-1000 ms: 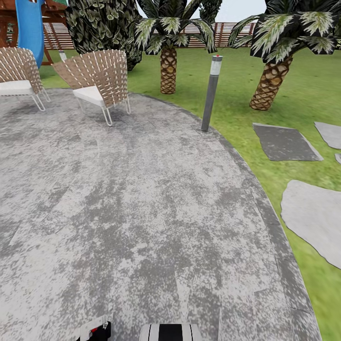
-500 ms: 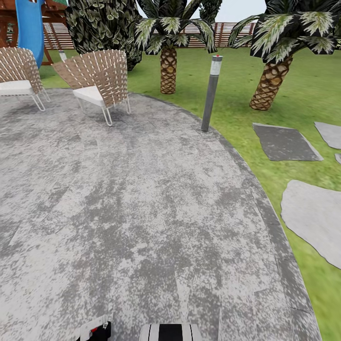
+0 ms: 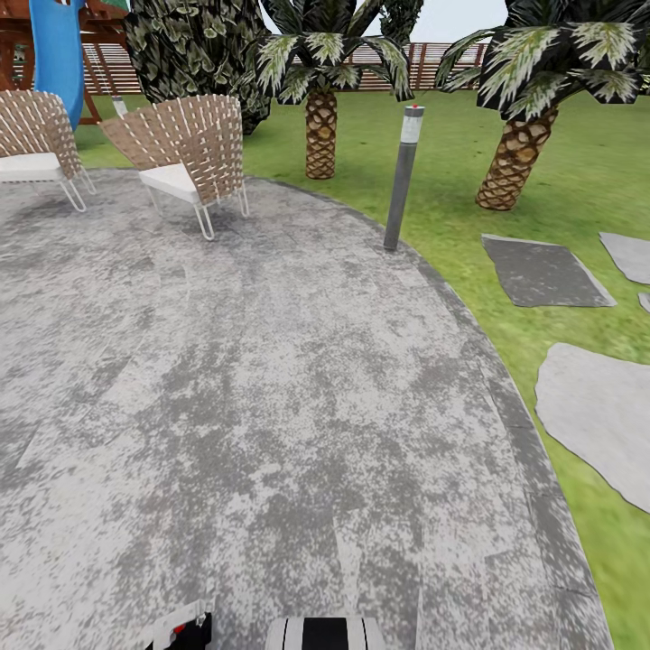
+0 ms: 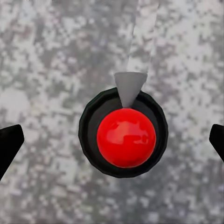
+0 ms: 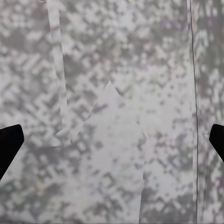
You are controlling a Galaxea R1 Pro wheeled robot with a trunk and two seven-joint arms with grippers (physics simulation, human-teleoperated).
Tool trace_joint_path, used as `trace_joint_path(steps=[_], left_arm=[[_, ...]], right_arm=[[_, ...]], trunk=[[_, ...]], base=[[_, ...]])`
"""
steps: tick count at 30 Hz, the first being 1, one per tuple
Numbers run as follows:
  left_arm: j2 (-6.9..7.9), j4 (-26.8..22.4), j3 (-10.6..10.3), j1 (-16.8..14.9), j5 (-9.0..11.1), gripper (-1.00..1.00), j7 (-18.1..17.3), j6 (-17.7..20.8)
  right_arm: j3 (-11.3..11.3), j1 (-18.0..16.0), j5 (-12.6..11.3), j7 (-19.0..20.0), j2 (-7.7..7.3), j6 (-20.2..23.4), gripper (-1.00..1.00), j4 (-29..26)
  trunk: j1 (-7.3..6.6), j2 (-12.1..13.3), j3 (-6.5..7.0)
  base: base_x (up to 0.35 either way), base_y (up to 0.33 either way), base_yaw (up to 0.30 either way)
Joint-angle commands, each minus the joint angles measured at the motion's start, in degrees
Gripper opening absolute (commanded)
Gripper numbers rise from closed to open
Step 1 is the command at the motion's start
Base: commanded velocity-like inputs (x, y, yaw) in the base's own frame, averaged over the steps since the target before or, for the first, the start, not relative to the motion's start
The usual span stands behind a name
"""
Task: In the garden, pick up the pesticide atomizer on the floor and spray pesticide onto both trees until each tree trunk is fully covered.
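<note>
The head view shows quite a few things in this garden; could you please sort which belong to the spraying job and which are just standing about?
Belonging to the job:
- grass lawn
- brown slatted fence

Just standing about:
- two wicker chairs
- two scaly palms
- grey bollard lamp
- stepping stones
- blue slide
- paved patio

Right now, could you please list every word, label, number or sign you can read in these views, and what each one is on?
None: no readable text appears.
The grey bollard light, wicker chairs and stone patio bear no markings.
The red button in the left wrist view is plain, unlabelled.
</note>
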Motion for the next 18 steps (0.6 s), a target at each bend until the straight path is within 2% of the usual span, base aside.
trace_joint_path(steps=[1,18], left_arm=[[0.06,0.0,-0.49,-0.03,0.32,1.0,0.45,-0.21],[0.06,0.0,-0.49,-0.03,0.32,1.0,0.25,-0.22]], right_arm=[[-0.17,-0.03,-0.31,0.22,0.01,-0.24,1.0,0.07],[-0.16,-0.05,-0.31,0.22,0.01,-0.24,1.0,0.07]], trunk=[[-0.01,-0.01,-0.04],[-0.01,-0.01,-0.04]], base=[[0.038,-0.025,0.0],[0.013,-0.011,0.0]])
